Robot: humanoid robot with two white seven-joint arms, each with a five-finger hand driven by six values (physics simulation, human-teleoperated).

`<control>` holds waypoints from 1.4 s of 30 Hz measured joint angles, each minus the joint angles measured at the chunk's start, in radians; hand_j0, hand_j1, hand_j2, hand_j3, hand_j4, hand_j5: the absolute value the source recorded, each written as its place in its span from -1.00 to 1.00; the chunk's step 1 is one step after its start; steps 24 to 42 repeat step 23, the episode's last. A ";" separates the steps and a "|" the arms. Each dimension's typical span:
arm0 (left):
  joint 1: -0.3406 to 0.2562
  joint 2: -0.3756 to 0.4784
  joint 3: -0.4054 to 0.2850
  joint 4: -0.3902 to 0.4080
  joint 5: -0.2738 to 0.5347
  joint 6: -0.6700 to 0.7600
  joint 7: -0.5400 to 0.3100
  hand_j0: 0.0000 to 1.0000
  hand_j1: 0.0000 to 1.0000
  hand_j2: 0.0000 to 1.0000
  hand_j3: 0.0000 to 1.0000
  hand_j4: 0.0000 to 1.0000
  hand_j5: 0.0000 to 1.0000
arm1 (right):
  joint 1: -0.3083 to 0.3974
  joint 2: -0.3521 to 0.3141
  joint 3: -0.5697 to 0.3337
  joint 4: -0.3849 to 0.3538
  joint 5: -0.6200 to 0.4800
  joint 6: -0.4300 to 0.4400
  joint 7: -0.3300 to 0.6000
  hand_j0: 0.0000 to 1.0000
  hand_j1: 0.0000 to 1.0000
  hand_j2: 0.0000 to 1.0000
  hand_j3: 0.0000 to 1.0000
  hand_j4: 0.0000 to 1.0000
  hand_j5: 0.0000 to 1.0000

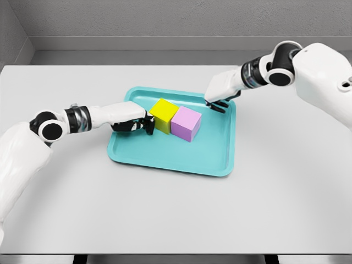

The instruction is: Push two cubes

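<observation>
At the frame's centre, the yellow cube [163, 114] and pink cube [186, 123] sit touching in the teal tray [165, 160], the left hand [133, 125], fingers curled and empty, pressed against the yellow one to shove, while the right hand [218, 103], curled too, hovers beyond.

A pale grey desk [165, 214] fills most of the view, its top smooth and matte, evenly lit with only soft shadows. Its far edge runs straight across the upper part of the picture, and its near edge lies close to the bottom, where dark gaps show beneath it. Beyond the far edge stands a grey back wall [165, 16] with a faintly speckled surface and a lighter band along its base. A side wall [11, 38] meets it at the far left corner.
</observation>
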 measured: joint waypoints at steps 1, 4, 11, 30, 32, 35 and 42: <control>0.000 -0.003 0.000 0.000 0.000 0.000 0.000 -0.27 -0.27 -0.27 -0.27 -0.27 -0.27 | 0.000 -0.002 0.008 -0.009 -0.001 0.000 0.000 -0.63 -0.63 -0.63 -0.63 -0.63 -0.63; 0.000 -0.009 0.000 0.000 0.001 0.000 0.000 -0.27 -0.27 -0.27 -0.27 -0.27 -0.27 | 0.000 -0.005 0.023 -0.027 -0.001 0.000 0.000 -0.63 -0.63 -0.63 -0.63 -0.63 -0.63; 0.008 0.007 0.003 -0.014 0.027 0.000 0.000 -0.27 -0.27 -0.27 -0.27 -0.27 -0.27 | -0.002 -0.025 0.025 -0.035 -0.001 0.000 0.000 -0.63 -0.63 -0.63 -0.63 -0.63 -0.63; 0.138 0.314 0.193 -0.230 0.231 0.000 0.000 1.00 1.00 1.00 1.00 1.00 1.00 | 0.038 -0.143 -0.162 0.138 -0.011 0.000 0.000 -0.25 -0.25 -0.25 -0.25 -0.25 -0.25; 0.138 0.314 0.193 -0.230 0.231 0.000 0.000 1.00 1.00 1.00 1.00 1.00 1.00 | 0.038 -0.143 -0.162 0.138 -0.011 0.000 0.000 -0.25 -0.25 -0.25 -0.25 -0.25 -0.25; 0.138 0.314 0.193 -0.230 0.231 0.000 0.000 1.00 1.00 1.00 1.00 1.00 1.00 | 0.038 -0.143 -0.162 0.138 -0.011 0.000 0.000 -0.25 -0.25 -0.25 -0.25 -0.25 -0.25; 0.138 0.314 0.193 -0.230 0.231 0.000 0.000 1.00 1.00 1.00 1.00 1.00 1.00 | 0.038 -0.143 -0.162 0.138 -0.011 0.000 0.000 -0.25 -0.25 -0.25 -0.25 -0.25 -0.25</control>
